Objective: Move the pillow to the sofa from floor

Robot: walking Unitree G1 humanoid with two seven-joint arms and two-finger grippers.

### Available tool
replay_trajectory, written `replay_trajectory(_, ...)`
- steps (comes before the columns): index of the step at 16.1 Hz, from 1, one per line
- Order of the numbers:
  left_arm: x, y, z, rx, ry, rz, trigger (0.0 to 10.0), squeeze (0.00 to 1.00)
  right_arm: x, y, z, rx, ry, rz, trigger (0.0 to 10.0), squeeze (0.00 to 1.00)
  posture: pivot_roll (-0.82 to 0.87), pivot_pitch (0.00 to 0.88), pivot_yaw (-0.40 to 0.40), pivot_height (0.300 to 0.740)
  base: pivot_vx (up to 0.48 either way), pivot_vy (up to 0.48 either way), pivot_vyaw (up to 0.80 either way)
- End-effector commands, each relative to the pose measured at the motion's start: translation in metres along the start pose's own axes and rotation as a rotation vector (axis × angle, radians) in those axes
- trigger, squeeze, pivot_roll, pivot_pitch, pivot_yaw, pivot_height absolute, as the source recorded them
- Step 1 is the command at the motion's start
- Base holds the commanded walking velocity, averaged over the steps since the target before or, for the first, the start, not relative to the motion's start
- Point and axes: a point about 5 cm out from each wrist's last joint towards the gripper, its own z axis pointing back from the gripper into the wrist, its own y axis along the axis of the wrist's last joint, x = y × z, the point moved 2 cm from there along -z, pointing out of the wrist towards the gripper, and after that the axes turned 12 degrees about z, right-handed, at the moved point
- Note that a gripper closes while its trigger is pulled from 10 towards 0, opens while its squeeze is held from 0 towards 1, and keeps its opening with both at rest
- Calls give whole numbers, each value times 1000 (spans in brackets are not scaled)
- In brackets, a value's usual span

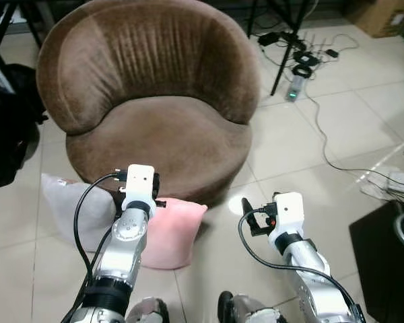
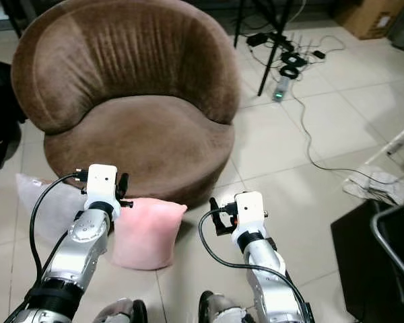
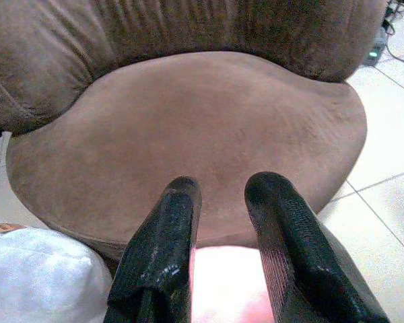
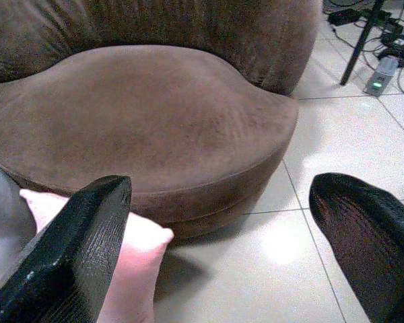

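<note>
The left tool [image 3: 219, 195] is held out over the pink pillow [image 1: 172, 232], with its two black fingers [image 3: 165, 249] close together and a small gap between them. They hold nothing. In the left wrist view the pillow shows just under the fingers, and the brown seat is right ahead.

The right tool [image 4: 222, 202] is out in front of the robot too, above the bare floor [image 1: 296, 145] beside the pillow. Its fingers [image 4: 71, 252] are spread wide apart and hold nothing.

The pink pillow is on the floor. It leans against the front of the big round brown sofa [image 1: 148, 87]. A white pillow [image 1: 71, 205] sits just beside it, on the robot's left, also against the sofa. The sofa seat has nothing on it.

Behind the sofa, on the robot's right, black cables [image 1: 303, 57] lie in a tangle on the tiles, next to a small box with a green light [image 1: 293, 91]. A dark mat [image 1: 384, 252] lies on the floor at the far right. Something black [image 1: 7, 128] stands at the far left edge.
</note>
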Motion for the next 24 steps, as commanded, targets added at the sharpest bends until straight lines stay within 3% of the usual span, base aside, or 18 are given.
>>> replay_trajectory(1,2,-4,0,-20,-14,-7,10000,0,4,2,3,10,-15,-6,10000,612,-114,170,-52,740,480,0,0)
replay_trajectory(4,2,-5,0,-28,-8,-10,10000,0,3,1,4,7,-11,-7,10000,616,-118,173,-52,740,467,0,0)
replay_trajectory(21,6,0,-1,-2,-22,-13,10000,0,2,-5,6,-12,6,1,10000,631,-116,154,-52,740,0,0,0)
replay_trajectory(24,7,1,-2,-3,-39,-12,10000,0,1,-4,5,-12,7,0,10000,635,-118,153,-51,740,375,265,0)
